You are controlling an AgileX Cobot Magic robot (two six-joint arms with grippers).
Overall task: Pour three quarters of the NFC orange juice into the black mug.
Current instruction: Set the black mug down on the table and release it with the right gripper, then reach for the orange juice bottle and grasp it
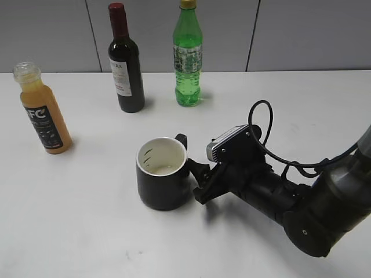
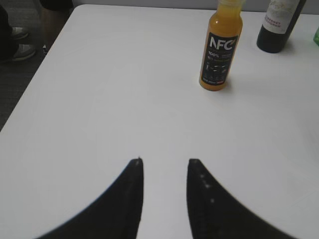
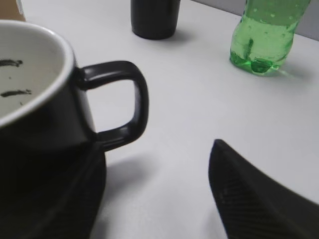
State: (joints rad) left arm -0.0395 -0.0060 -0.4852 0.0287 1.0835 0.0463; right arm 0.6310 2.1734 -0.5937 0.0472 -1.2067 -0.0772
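The NFC orange juice (image 1: 42, 113) stands upright at the table's far left, uncapped and nearly full; it also shows in the left wrist view (image 2: 221, 49). The black mug (image 1: 163, 174) stands mid-table with its cream-white inside showing and its handle (image 3: 124, 99) toward my right arm. My right gripper (image 1: 200, 182) is open, low on the table at the mug's handle side. In the right wrist view (image 3: 157, 147) one finger lies against the mug's wall (image 3: 45, 164) and the other is apart to the right. My left gripper (image 2: 164, 162) is open and empty, well short of the juice bottle.
A dark wine bottle (image 1: 126, 63) with a red cap and a green soda bottle (image 1: 188, 58) stand at the back, behind the mug. The table's left edge (image 2: 30, 94) borders floor with shoes (image 2: 17, 45). A black cable (image 1: 262, 124) loops above my right wrist.
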